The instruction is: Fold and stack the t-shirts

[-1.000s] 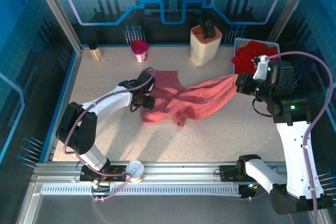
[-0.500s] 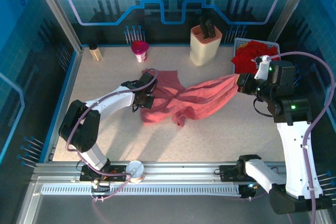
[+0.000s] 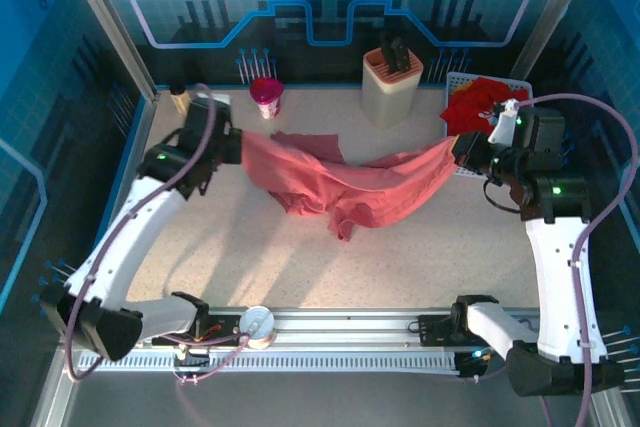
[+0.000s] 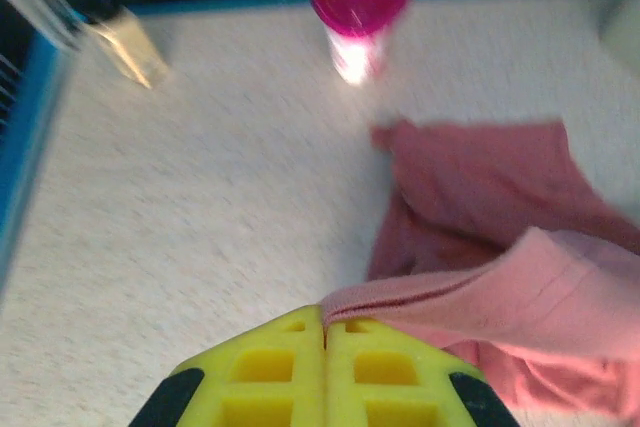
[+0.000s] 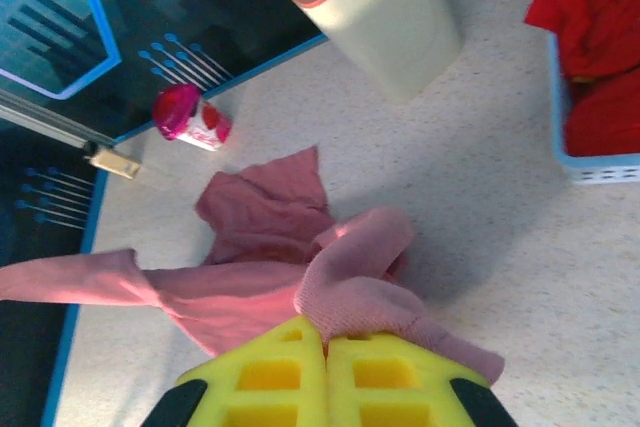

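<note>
centre: salmon-pink cloth t-shirt [image 3: 340, 187] spans from left gripper [image 3: 238, 144] to right gripper [image 3: 457, 155], middle on speckled table [image 3: 400, 267]; far right: red cloth t-shirts [image 3: 478, 104] in white plastic mesh basket [image 3: 520, 82]; far centre: cream knife block [image 3: 391, 82], pink plastic cup [image 3: 266, 97] to its left

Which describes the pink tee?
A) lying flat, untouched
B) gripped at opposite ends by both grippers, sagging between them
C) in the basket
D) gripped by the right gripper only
B: the left gripper and the right gripper are each shut on one end of the pink tee, whose middle sags between them.
</note>
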`<state>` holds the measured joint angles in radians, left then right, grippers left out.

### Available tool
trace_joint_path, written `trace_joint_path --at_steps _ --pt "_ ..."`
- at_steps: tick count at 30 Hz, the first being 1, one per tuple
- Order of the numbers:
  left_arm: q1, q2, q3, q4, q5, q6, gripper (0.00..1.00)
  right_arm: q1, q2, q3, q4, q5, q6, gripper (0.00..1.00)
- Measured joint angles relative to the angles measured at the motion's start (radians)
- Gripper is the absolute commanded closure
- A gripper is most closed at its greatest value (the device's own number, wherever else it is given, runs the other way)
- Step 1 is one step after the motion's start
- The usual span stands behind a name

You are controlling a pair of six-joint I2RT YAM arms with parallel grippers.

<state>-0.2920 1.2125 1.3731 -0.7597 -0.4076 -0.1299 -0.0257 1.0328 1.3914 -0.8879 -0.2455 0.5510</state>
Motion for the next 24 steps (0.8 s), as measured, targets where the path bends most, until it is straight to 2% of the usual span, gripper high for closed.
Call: trace_joint_path --at_steps 6,12,17,24 --pt "0.171 -0.019 0.209 -0.021 0.037 0.036 1.0 -0.002 0.137 0.154 0.037 -0.06 0.049 1.0" --pt "0.22 -0.034 0.351 -0.006 0.172 0.027 1.0 -0.002 0.245 0.391 0.006 -0.088 0.02 1.0" --pt "0.22 -0.131 0.362 0.047 0.285 0.026 1.0 -0.002 0.16 0.449 0.034 -0.103 -0.002 1.0" --pt "0.22 -0.299 0.405 0.135 0.343 0.074 1.0 -0.002 -0.026 0.484 0.089 -0.107 -0.055 1.0"
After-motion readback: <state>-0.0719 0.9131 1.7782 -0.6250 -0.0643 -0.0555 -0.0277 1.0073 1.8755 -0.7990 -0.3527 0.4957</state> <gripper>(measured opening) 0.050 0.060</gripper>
